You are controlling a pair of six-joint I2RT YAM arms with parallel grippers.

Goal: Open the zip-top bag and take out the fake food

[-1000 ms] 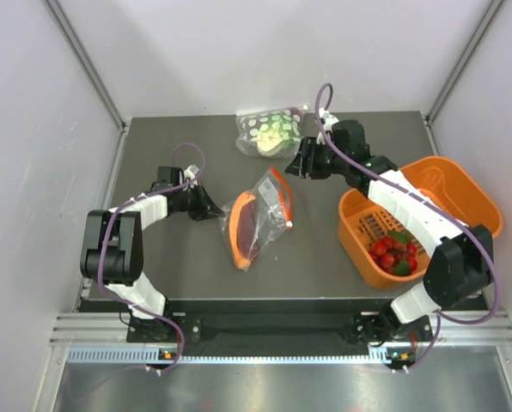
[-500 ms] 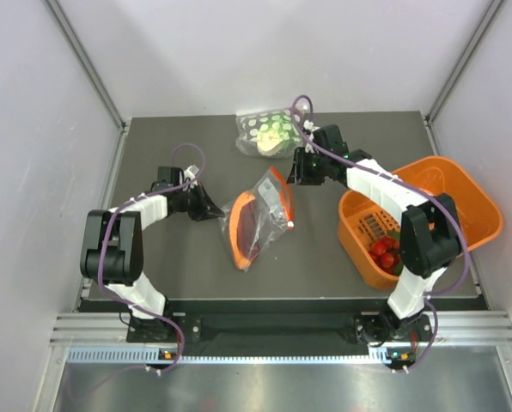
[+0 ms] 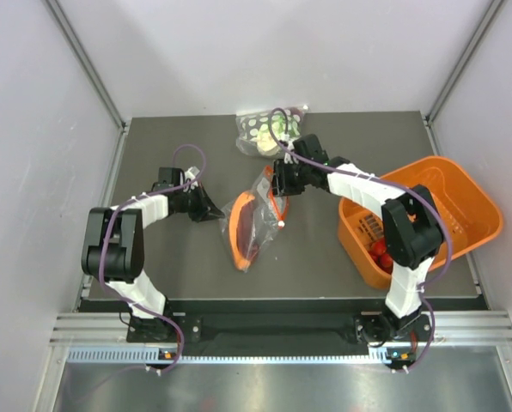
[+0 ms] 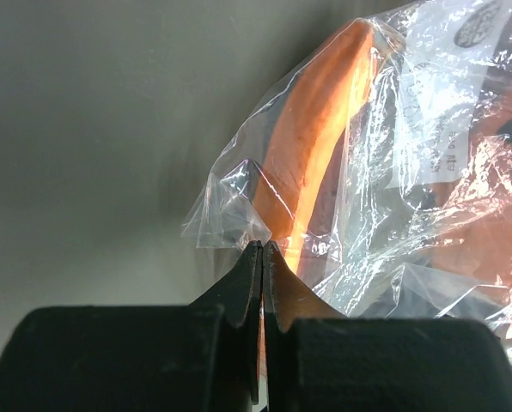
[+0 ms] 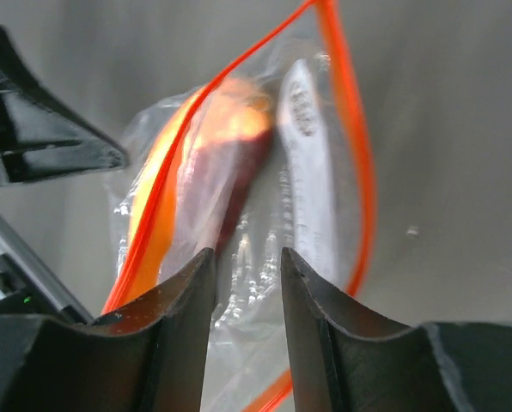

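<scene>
Zip-top bag [image 3: 258,221] lies at the middle of the worktop [image 3: 325,266], its length running from far to near. Left pincer [image 4: 263,248] is clenched on a fold of clear plastic at the bag's left corner; the two fingers meet with film pinched between the tips. Right pincer [image 5: 246,256] sits over the far end of the bag, fingers parted with a gap between them. The bag shows through that gap, and nothing is seen clamped. The red-orange zip strip [image 5: 352,146] stands apart in a loop, so the mouth reads as open. Inside the bag is one curved orange and dark reddish-brown piece [image 5: 239,176] of fake food, beside the white label [image 5: 301,112]. The plastic is crumpled and glossy, and the print on the label is too blurred to read. An orange basket [image 3: 475,202] stands at the right edge of the worktop, with red berry pieces [image 3: 380,253] and a bit of green leaf in its near end. A second bag with green-and-white spotted contents [image 3: 269,133] lies at the far edge, well apart from the left pincer and near the right arm's wrist.
</scene>
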